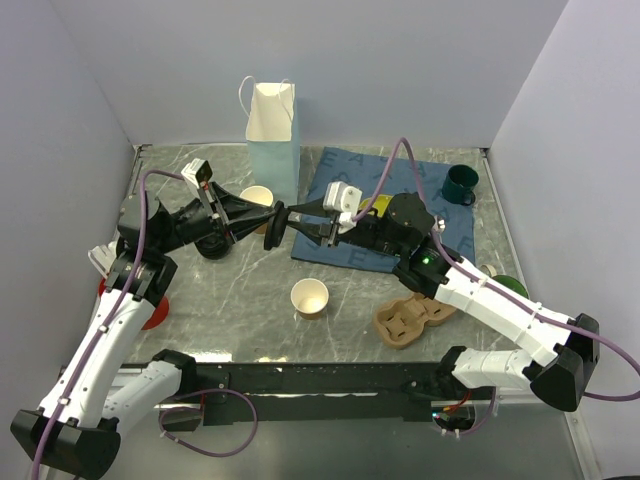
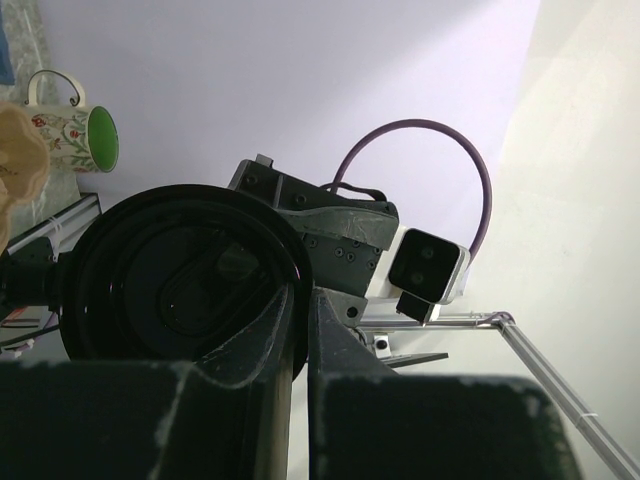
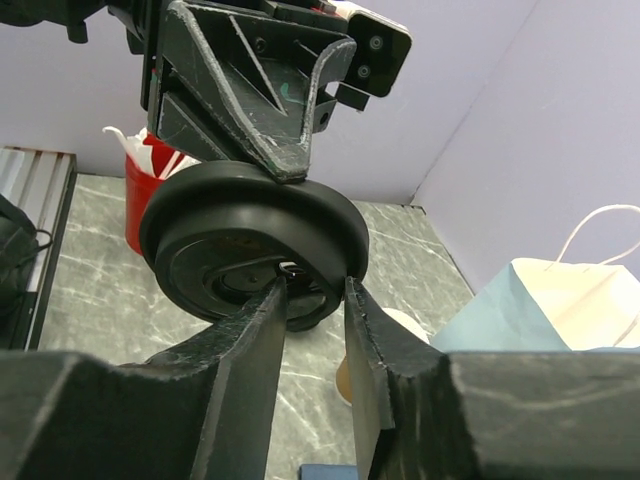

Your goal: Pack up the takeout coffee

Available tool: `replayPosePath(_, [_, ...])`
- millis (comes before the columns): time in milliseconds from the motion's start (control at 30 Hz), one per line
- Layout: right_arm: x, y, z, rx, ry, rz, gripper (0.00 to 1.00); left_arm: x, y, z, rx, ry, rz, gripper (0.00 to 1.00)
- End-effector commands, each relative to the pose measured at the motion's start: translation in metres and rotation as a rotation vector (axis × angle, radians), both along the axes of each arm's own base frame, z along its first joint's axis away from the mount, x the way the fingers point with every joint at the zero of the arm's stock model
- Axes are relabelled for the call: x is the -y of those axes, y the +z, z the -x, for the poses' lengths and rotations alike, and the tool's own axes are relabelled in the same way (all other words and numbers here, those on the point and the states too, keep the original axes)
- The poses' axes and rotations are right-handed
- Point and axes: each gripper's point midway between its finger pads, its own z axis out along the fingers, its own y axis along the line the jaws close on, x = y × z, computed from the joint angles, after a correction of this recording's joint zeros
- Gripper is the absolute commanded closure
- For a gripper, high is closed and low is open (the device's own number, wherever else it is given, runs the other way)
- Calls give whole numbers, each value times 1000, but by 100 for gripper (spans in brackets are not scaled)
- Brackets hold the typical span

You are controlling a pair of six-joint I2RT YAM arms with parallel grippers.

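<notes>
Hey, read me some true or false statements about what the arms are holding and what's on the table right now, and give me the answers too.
1. The left gripper pinches the black lid by its rim, up off the table. True.
2. The paper bag lies flat on its side. False: it stands upright at the back, handles up.
3. The paper cup near the front middle has a lid on it. False: it is open, and the lid is up between the two arms.
4. A green mug sits at the back right, by the far corner of the blue cloth. True.
</notes>
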Motion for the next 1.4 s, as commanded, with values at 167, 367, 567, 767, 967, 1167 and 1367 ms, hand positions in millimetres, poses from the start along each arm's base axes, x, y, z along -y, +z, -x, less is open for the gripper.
replayPosePath(167, [5,48,6,71,-15,-107,94,-1,6,6,-49,-2,23,88])
replayPosePath(367, [10,43,6,-17,-38,-82,100,-3,5,-1,-37,42,11,60])
replayPosePath(567, [26,26,6,-146,-111,-27,100,-1,21,-20,58,85,-19,45])
replayPosePath(767, [56,-19,18,-420,-211,105,100,-6,15,-61,143,185,-206,26])
replayPosePath(967, [88,-71,45,-826,-347,291,100,-53,-32,-112,118,479,-610,1])
replayPosePath(1167, [122,-131,74,-1152,-529,571,100,-89,-90,-99,55,576,-816,3])
replayPosePath(1367, [123,-166,75,-1316,-655,793,100,-97,-150,-71,19,514,-897,3])
